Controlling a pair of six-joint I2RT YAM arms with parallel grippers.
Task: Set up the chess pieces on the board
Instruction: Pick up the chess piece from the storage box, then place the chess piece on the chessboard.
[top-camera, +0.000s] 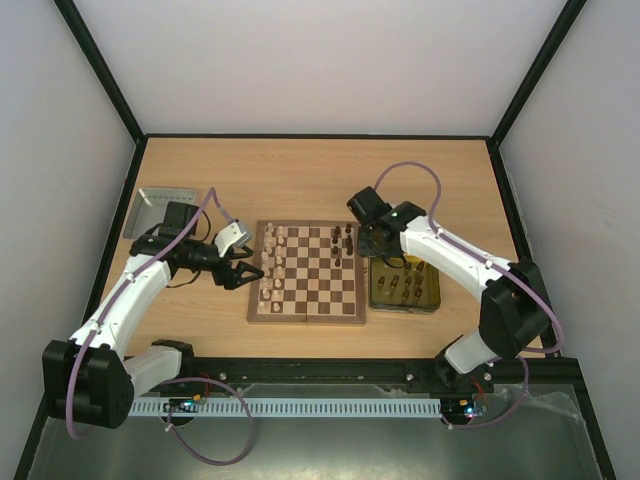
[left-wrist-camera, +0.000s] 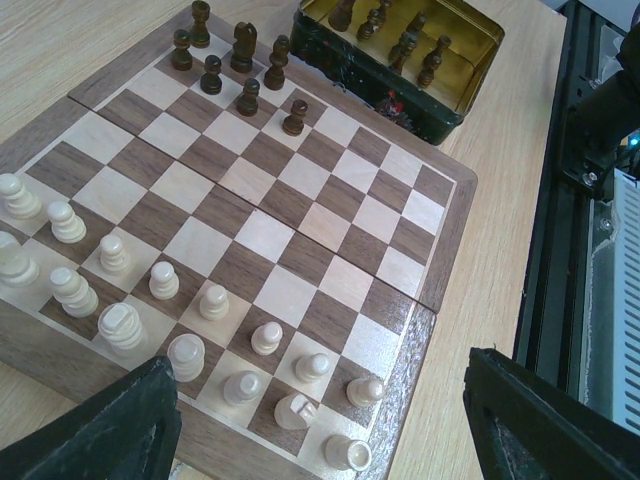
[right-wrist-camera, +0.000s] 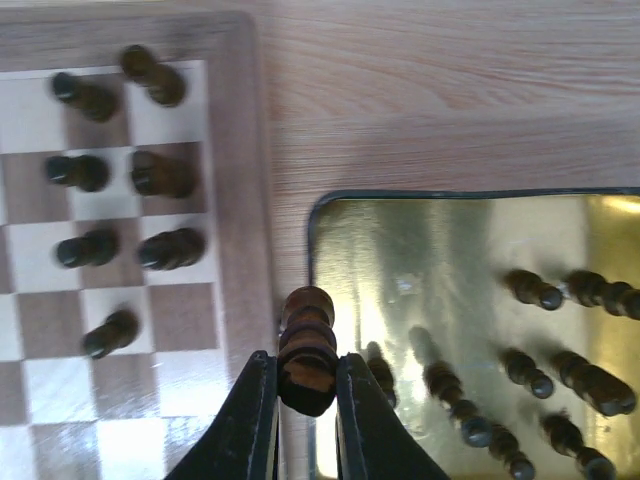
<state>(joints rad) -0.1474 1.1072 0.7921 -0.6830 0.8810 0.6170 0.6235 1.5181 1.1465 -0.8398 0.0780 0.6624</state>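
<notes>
One silver metal tray (top-camera: 160, 203) is lying farthest left on the wooden table (top-camera: 300, 170), near its left edge and well apart from the chessboard (top-camera: 307, 292). Next to the right, the left gripper (top-camera: 244, 272) is hovering just beside the chessboard's left edge. Its jaws are standing wide apart and gripping nothing. From the left wrist we are seeing its black fingers (left-wrist-camera: 110, 430) at the two bottom corners, with the board's near rows showing between them. Moving right, we are finding the pale cream pieces (left-wrist-camera: 163, 280) standing in two rows along the left side of the board. One or two at the near end are looking tipped, though we cannot tell for sure. The middle squares are lying bare across the fold seam. Beyond them, seven dark brown pieces (right-wrist-camera: 160, 175) are standing upright in the two right-hand rows, bunched toward the far corner. Further right, the right gripper (right-wrist-camera: 305, 400) is clenching one dark brown chessman (right-wrist-camera: 305, 335) by one end, its ringed body sticking out past the fingertips. It is hanging over the narrow strip between the board's brown frame and the rim of the yellow tray (right-wrist-camera: 420, 250). That tray is sitting just beside the board's right edge, and more dark chessmen (right-wrist-camera: 530, 290) are standing scattered on its shiny floor.
</notes>
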